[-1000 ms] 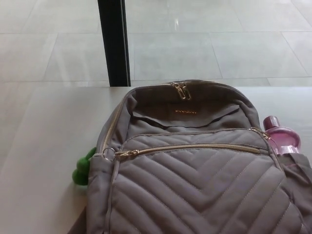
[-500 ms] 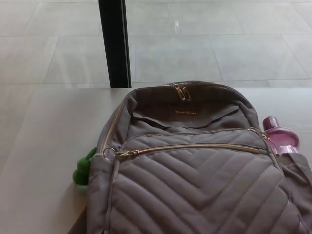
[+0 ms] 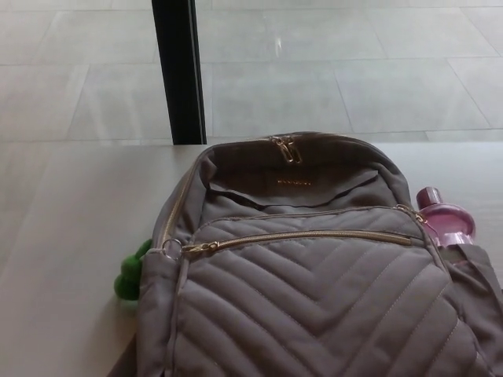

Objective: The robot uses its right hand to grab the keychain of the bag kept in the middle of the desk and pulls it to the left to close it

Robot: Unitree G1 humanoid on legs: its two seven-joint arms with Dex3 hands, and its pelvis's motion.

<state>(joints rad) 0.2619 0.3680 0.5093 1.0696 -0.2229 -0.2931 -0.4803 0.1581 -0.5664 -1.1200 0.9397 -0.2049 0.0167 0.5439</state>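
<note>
1. Pale desk (image 3: 63,220) before a tiled floor (image 3: 354,78), black post (image 3: 177,71) behind.
2. Mid-desk: grey bag (image 3: 314,298), green keychain (image 3: 128,276) hanging at its left side, beside the zip ring (image 3: 173,250).
3. Neither robot hand in view; grasp impossible to tell.
4. Closing apparently done, front zip (image 3: 306,236) looking shut; next, probably only a check.

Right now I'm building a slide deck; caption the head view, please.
Grey quilted backpack on pale desk, front zipper closed, green keychain at left, pink bottle at right.
</note>
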